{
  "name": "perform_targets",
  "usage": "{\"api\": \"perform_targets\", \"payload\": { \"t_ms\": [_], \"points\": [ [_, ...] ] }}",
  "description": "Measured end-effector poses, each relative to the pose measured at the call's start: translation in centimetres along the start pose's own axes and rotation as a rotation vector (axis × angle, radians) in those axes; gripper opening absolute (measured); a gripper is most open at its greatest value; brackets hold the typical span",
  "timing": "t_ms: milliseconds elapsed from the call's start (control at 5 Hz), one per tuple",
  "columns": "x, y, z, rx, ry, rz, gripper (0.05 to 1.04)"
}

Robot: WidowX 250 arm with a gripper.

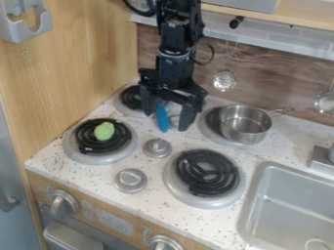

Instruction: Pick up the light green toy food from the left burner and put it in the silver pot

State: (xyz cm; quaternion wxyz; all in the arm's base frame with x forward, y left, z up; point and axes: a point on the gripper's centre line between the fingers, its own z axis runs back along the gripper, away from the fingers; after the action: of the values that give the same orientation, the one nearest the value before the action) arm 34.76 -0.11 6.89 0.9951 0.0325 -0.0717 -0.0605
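Observation:
The black gripper (167, 121) hangs down over the back left part of the stove top, its two fingers spread apart. A narrow blue object (162, 117) shows between the fingers, with a gap to the right finger; whether it touches the left one I cannot tell. Its upper end is partly hidden by the gripper. A small green object (104, 131) lies on the black coil of the front left burner (94, 158).
Right of the gripper, a metal pot (244, 130) stands partly over the back right burner (210, 134). Two knobs (157, 147) rise between the burners. The front right burner (207, 171) lies beside the sink (261, 195). A wooden wall (72, 63) borders the left side.

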Motion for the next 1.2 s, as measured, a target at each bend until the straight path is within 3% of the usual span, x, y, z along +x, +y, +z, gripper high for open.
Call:
{"api": "perform_targets", "payload": {
  "t_ms": [200, 400, 600, 1000, 1200],
  "points": [
    [-0.6, 0.0, -1.3, -0.010, 0.041, 0.006, 0.999],
    [-0.1, 2.7, -1.6, -0.036, 0.042, 0.103, 0.999],
    [0.8, 7.2, -1.4, 0.005, 0.014, 0.214, 0.999],
    [1.7, 12.9, -2.4, 0.115, -0.008, 0.283, 0.999],
    [1.5, 15.1, -4.9, 0.126, 0.015, 0.332, 0.999]
  ]
}}
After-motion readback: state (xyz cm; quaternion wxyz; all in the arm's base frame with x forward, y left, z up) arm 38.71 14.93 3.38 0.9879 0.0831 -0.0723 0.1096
